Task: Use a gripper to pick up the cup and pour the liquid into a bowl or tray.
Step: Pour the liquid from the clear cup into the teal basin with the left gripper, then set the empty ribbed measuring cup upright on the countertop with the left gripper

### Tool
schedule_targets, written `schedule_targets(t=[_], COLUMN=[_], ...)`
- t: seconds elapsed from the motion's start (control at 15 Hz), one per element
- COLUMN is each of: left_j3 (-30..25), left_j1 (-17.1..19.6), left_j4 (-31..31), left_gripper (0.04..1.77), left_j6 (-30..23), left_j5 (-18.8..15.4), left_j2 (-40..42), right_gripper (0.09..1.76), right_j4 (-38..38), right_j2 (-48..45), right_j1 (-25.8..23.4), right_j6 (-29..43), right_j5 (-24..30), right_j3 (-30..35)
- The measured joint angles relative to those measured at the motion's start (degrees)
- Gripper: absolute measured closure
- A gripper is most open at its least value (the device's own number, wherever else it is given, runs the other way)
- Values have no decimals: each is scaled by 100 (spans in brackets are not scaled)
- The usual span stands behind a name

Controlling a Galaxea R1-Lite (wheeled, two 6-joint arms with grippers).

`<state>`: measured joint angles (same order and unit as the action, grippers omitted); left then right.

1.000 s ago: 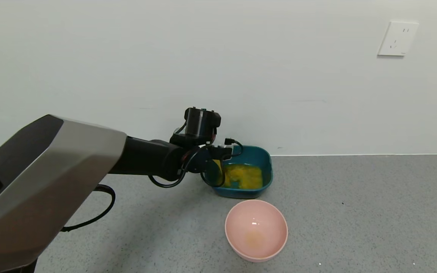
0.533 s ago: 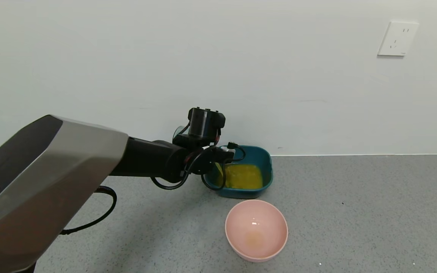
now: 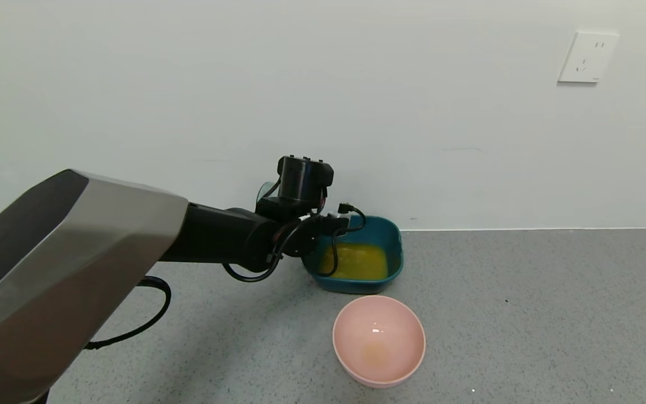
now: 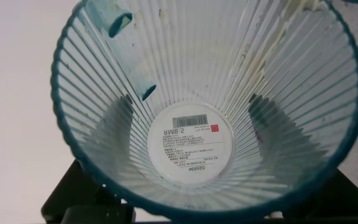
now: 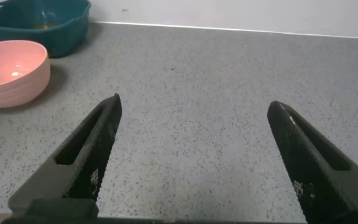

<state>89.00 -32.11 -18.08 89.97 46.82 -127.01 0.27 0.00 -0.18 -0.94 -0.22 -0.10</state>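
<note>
At the far edge of the worktop, against the wall, the left tool hangs at the near-left rim of the teal tub, pinching the cup. In the left wrist view the cup fills the picture, its ribbed wall streaked with residue and its base, with a round label, showing bare; no pool remains inside. A second ago the liquid in the tub was churned and broken as a stream fell from the cup; half a second ago only a thin thread ran down; now the surface lies smooth and flat. By that, the pour looks finished, and what remains is likely to bring the cup upright and set it down on the worktop.

The tub holds a shallow orange-yellow pool across its floor. The pink bowl, just nearer than the tub and apart from it, holds only a faint yellowish smear at its bottom.

The right tool waits high over bare worktop, well right of both vessels, its fingers spread wide.
</note>
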Motion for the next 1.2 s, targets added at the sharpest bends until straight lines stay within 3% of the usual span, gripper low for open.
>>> schedule_targets(t=[0.6, 0.73, 1.0, 1.2], left_j3=[-372, -530, -797, -1158], left_j1=[-179, -160, -13, 129], left_j4=[177, 446, 1200, 1268], left_gripper=[52, 52, 52, 52], left_j6=[-3341, -4141, -5979, -7118], left_j5=[-30, -124, -981, -1226], left_j2=[111, 262, 769, 1163], right_gripper=[14, 14, 14, 14], right_j4=[-2, -2, -2, -2], right_j2=[0, 0, 0, 0], right_j1=[0, 0, 0, 0], right_j6=[0, 0, 0, 1], right_j5=[0, 0, 0, 1], right_j3=[2, 2, 2, 2])
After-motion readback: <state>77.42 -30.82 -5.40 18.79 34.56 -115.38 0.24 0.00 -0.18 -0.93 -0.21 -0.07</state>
